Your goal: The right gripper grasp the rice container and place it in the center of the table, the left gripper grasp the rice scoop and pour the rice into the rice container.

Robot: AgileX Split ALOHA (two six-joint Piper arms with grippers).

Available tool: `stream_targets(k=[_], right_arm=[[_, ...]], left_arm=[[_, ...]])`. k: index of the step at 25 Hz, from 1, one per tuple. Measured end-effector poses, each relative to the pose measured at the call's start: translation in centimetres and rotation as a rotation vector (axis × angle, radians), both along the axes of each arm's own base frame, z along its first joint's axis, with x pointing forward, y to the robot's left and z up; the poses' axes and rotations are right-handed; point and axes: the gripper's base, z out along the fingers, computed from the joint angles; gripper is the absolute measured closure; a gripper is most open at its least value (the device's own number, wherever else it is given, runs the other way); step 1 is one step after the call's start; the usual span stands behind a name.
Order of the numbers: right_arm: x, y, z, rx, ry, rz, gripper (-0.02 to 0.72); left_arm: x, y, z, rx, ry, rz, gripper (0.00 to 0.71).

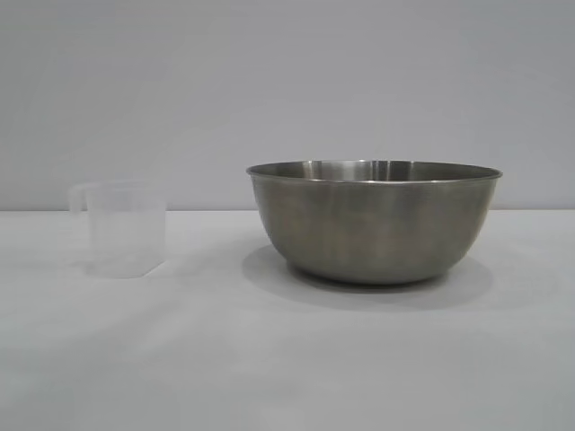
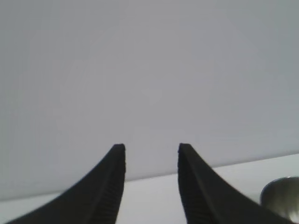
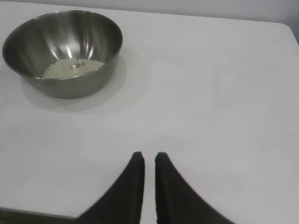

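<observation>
Rice was in the bowl, scoop set back down, and both grippers had nothing in them.

Nearest us on the table (image 1: 287, 377) we saw bare white top, then the rice scoop (image 1: 125, 229) standing upright and alone, well left of the rice container (image 1: 373, 224). The rice (image 3: 72, 68) sat as a small pile on the container's floor. The left gripper (image 2: 152, 149) hung apart from both, jaws spread with only air between them. The right gripper (image 3: 149, 156) was nearly pinched together, empty, well away from the container.
</observation>
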Motion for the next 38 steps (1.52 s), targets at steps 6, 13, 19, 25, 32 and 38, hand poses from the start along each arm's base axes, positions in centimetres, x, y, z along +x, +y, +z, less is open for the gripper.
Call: stream_targets(k=[6,13,19,25,32,38], right_arm=[[0.0,0.0,0.0,0.000,0.000,0.000,0.650],[0.0,0.0,0.0,0.000,0.000,0.000,0.650],[0.0,0.0,0.0,0.000,0.000,0.000,0.650],[0.0,0.0,0.0,0.000,0.000,0.000,0.650],[0.0,0.0,0.0,0.000,0.000,0.000,0.650],[0.0,0.0,0.0,0.000,0.000,0.000,0.650]], left_arm=[[-2.7,1.4,0.8,0.013,0.121,0.158,0.417],[-6.3,-0.3,3.9,0.127,0.134,0.028,0.417],[-11.5,-1.3,4.1,0.178,0.084,0.038,0.417],[-13.0,-1.3,2.6,0.147,0.242,0.055,0.417],[-12.8,-0.7,0.5,0.093,0.407,0.106,0.417],[-12.2,-0.6,-1.9,0.067,0.544,0.098,0.417]])
